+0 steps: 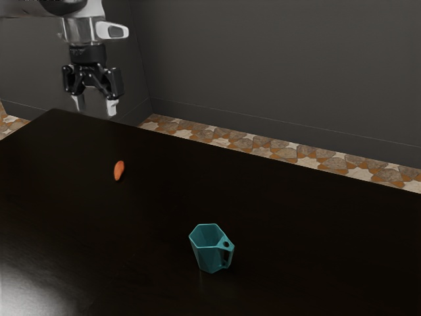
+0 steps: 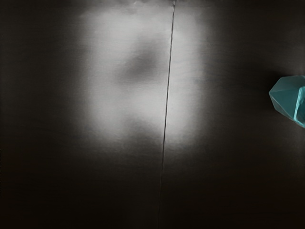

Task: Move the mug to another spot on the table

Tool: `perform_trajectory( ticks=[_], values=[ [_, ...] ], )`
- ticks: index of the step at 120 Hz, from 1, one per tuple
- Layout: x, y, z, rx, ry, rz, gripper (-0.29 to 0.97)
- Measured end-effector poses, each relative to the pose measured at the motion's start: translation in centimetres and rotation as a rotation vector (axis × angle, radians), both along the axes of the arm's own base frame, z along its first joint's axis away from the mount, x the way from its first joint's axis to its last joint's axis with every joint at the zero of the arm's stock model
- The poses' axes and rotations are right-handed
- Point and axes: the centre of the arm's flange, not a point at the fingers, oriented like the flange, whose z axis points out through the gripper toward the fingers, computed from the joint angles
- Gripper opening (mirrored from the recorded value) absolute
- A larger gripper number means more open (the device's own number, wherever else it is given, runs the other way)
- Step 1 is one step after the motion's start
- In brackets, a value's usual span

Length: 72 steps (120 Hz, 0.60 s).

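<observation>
A teal faceted mug (image 1: 211,247) stands upright on the dark table (image 1: 79,197), near the middle front, its handle toward the exterior view's right. My gripper (image 1: 94,108) hangs high above the table's far left corner, well away from the mug, open with nothing between its fingers. In the wrist view part of the teal mug (image 2: 289,99) shows at the edge of the picture, on the dark tabletop (image 2: 228,167).
A small orange object (image 1: 118,170) lies on the table between the gripper and the mug. Behind the table runs a patterned floor strip (image 1: 276,148) and a dark wall. A thin seam (image 2: 166,119) crosses the tabletop under my hand.
</observation>
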Motion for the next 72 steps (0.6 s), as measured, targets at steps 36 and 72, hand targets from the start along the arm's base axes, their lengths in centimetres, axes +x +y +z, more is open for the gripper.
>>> perform_trajectory(
  ticks=[36,72],
  values=[
    [-2.8,-2.8,-2.5,-0.006,-0.077,-0.068,0.66],
    [-6.1,-25.4,-10.9,0.005,-0.034,-0.514,0.66]
  ],
)
